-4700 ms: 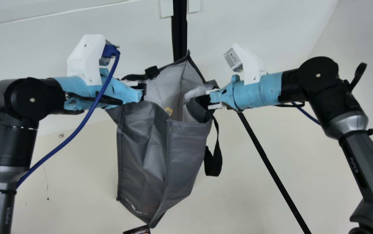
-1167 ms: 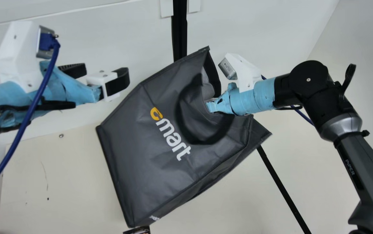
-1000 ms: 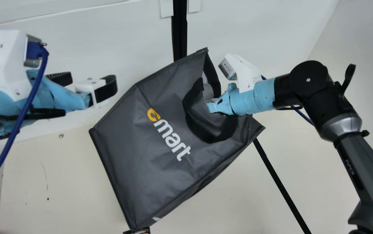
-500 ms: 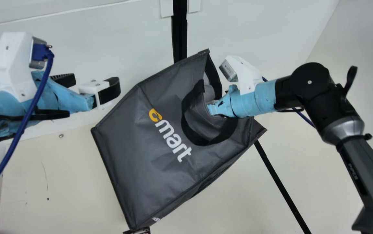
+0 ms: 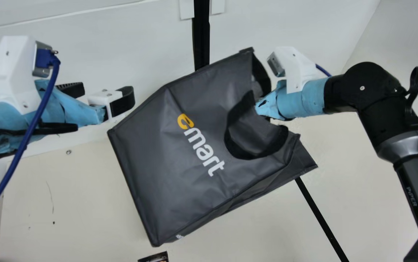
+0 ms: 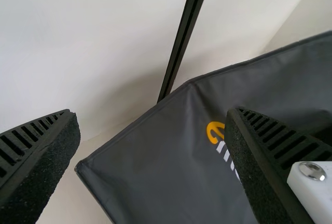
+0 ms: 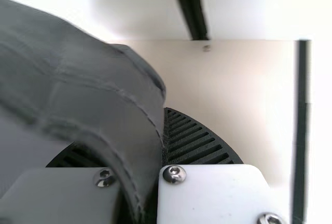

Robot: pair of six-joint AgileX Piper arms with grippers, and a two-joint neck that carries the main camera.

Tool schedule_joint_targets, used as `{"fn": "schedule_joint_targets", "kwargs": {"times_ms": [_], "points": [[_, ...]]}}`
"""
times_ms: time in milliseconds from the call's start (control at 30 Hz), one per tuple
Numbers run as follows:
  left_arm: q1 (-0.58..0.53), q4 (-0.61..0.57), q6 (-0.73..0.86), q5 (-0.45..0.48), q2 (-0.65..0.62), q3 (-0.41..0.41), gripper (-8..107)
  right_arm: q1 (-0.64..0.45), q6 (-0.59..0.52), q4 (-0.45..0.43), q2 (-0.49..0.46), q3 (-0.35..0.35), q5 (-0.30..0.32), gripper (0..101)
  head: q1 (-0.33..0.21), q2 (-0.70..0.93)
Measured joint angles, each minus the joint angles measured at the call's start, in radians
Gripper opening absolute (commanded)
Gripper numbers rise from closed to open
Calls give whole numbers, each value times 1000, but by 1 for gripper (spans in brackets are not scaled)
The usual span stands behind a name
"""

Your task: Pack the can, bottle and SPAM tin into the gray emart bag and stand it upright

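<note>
My left gripper [image 5: 107, 90] is wide open, nothing in it, near the gray emart bag [image 5: 168, 171]. My right gripper [image 5: 267, 107] is closed on the bag's rim; bag tilted, between both arms. Dark object [image 5: 154, 258] at main view's bottom edge.

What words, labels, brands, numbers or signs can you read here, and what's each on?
"emart": the gray bag.
"PiPER": my right arm.
Too small to read: white print near the bag's lower corner.
Can't read any print on the dark item cut off at the main view's bottom.
</note>
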Motion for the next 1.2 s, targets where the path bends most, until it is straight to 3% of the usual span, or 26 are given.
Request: {"fn": "schedule_joint_targets", "kwargs": {"times_ms": [467,1200], "points": [[0,0,0,0,0,0,90,-19,148,-306,-28,-116,-8,0,0,-2],[0,0,0,0,0,0,90,-171,198,-717,-88,-173,-40,0,2,0]]}}
